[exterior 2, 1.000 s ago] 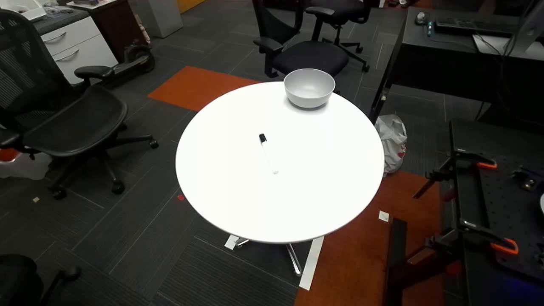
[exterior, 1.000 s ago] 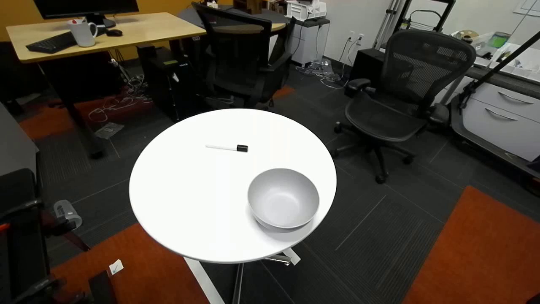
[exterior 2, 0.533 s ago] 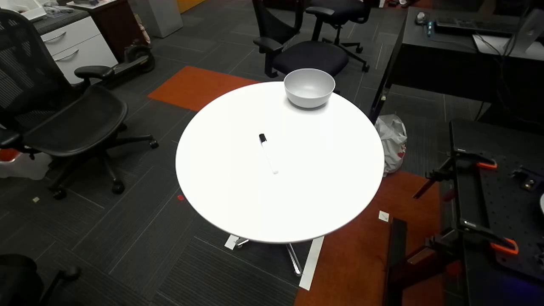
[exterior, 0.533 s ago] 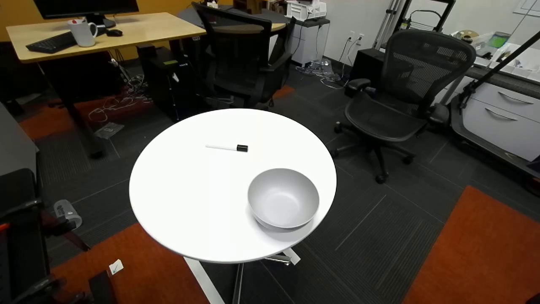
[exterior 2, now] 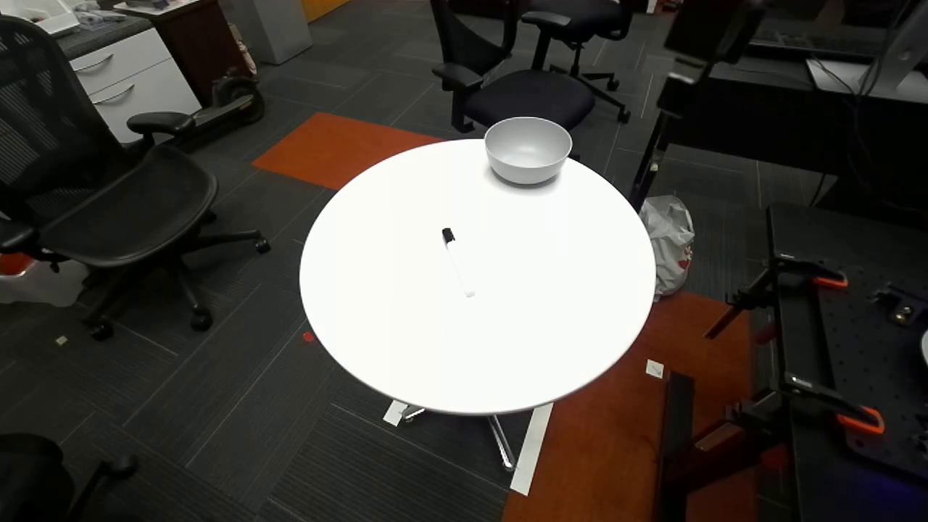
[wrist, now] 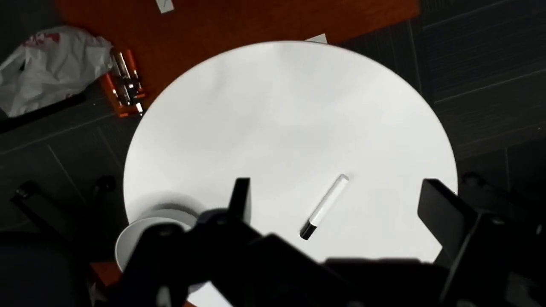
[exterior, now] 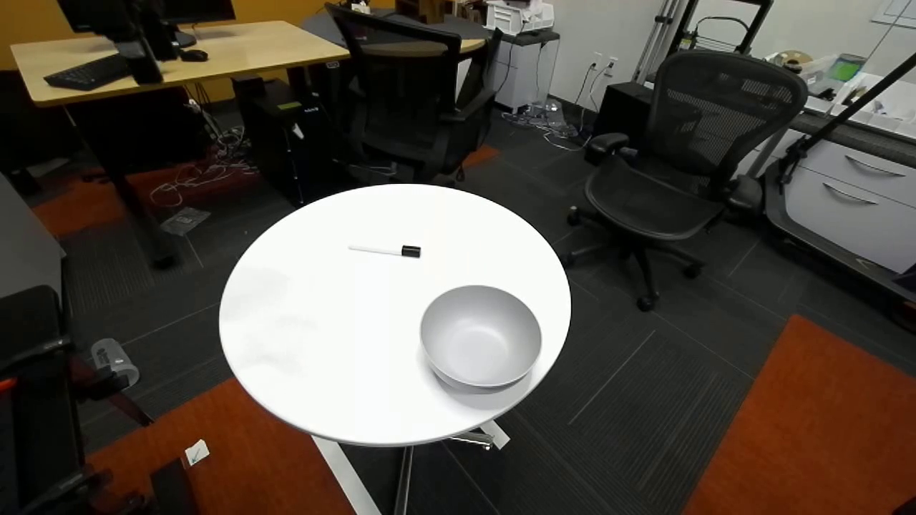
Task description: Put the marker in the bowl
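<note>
Tabletop (wrist: 290, 119): marker (wrist: 326, 204) well below gripper (wrist: 335, 194).

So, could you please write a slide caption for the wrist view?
Seen past the open gripper: marker on the table, bowl partly hidden.

Both exterior views slant down onto the table (exterior: 358, 315) from different sides; the dim wrist view, perhaps nearer, faces it steeply.

Rd. white tbl (exterior: 343, 325): marker (wrist: 325, 205) lying flat, w/ blk cap end nearer bowl (exterior: 480, 340); bowl upright nr. tbl edge, apart from marker.
</note>
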{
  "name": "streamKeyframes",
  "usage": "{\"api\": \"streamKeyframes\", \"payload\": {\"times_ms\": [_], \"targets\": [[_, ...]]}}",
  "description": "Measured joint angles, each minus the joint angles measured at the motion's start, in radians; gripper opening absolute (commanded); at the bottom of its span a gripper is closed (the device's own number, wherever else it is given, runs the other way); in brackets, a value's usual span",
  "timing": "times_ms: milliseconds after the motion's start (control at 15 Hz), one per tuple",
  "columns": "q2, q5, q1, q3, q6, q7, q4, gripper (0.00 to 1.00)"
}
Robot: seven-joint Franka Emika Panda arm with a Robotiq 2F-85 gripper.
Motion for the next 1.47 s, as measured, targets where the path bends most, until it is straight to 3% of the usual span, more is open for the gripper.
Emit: {"api": "streamKeyframes", "payload": {"times_ms": [333,800,1467], "targets": [[0.217,0.023,0.000,0.005,0.106,0.255,0.085,1.00],[0.458,0.076,0.016,-0.045,0.420,0.413,0.139,1.00],[0.688,0.063,0.080,-0.155,0.453,0.496,0.307,1.00]]}}
